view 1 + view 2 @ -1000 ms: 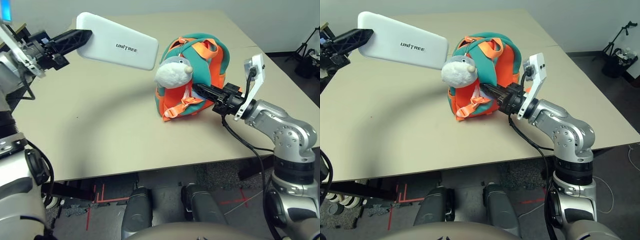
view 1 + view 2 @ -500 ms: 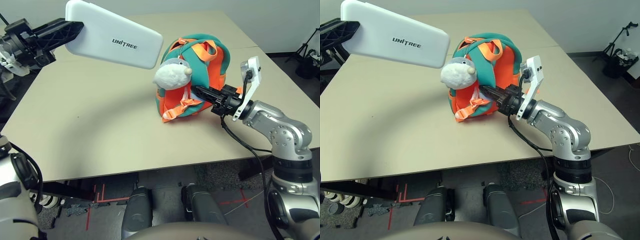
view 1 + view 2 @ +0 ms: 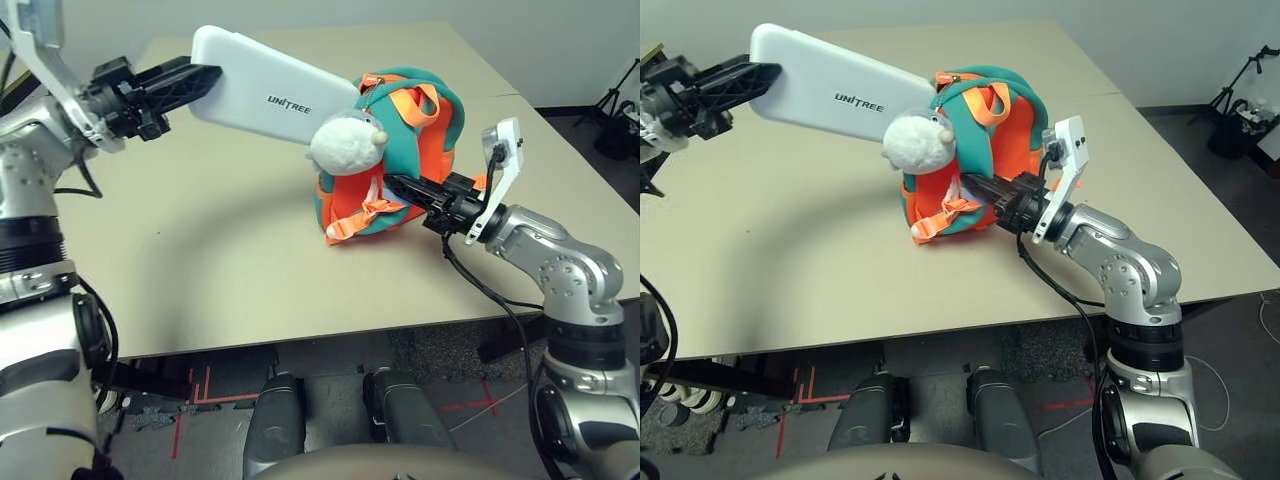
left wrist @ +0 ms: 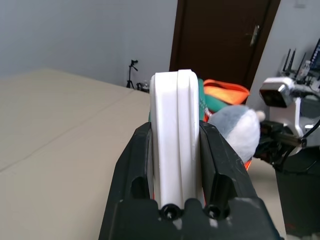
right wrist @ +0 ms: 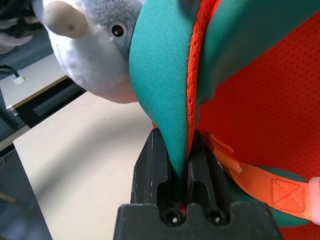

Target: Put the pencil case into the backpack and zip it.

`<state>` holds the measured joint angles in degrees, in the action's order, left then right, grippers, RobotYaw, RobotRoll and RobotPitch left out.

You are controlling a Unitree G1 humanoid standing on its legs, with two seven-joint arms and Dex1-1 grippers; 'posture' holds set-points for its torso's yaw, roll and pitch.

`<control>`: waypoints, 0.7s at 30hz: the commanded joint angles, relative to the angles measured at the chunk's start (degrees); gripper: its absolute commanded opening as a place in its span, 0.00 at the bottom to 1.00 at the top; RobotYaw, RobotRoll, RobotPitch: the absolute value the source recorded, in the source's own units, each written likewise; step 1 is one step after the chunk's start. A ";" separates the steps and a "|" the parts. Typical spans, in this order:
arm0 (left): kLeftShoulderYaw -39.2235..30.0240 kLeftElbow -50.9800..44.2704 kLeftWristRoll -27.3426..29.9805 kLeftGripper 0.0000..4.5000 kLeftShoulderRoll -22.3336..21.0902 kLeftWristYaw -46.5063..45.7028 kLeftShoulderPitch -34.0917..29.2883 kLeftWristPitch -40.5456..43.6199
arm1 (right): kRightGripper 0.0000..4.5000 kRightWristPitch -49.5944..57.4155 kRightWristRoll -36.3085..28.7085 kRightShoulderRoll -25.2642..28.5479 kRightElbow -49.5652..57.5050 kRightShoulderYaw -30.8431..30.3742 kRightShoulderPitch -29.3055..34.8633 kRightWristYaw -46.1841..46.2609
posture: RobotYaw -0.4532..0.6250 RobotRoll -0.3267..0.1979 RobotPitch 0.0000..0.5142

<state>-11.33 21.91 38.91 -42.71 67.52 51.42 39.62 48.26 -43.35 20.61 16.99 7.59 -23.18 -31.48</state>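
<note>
My left hand (image 3: 205,80) is clenched on one end of the pencil case (image 3: 275,97), holding it in the air above the worktop (image 3: 200,260) with its far end just behind the plush fish (image 3: 345,143) at the top of the backpack (image 3: 400,150). My right hand (image 3: 392,184) is pinched shut on a teal edge of the backpack, which sits upright on the worktop. I judge the task about midway: the case is lifted and brought to the bag, but it is not yet inside, and the zipping is still to do. I count one pencil case, one backpack, one plush fish, and two hands at work
</note>
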 commanded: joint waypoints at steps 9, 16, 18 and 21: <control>4.85 8.35 -8.08 0.27 13.74 -2.87 4.35 -12.45 | 0.01 0.03 -1.94 -0.50 2.95 -0.38 1.56 0.88 | 0.29 0.62 0.16; 7.59 10.83 -12.33 0.27 22.22 -5.78 4.23 -16.97 | 0.01 -0.03 -2.03 -0.66 3.14 -0.65 1.67 1.14 | 0.29 0.62 0.16; 7.79 11.74 -13.33 0.27 23.39 -6.38 4.34 -18.00 | 0.01 0.02 -2.08 -0.65 3.20 -0.66 1.65 1.14 | 0.28 0.62 0.16; 7.89 14.43 -14.73 0.27 24.56 -7.76 4.95 -19.47 | 0.01 0.07 -2.05 -0.54 3.06 -0.61 1.43 1.06 | 0.28 0.62 0.16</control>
<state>-3.52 35.14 25.08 -18.52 60.02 55.34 21.43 48.19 -44.40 19.91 18.70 7.51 -21.74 -30.28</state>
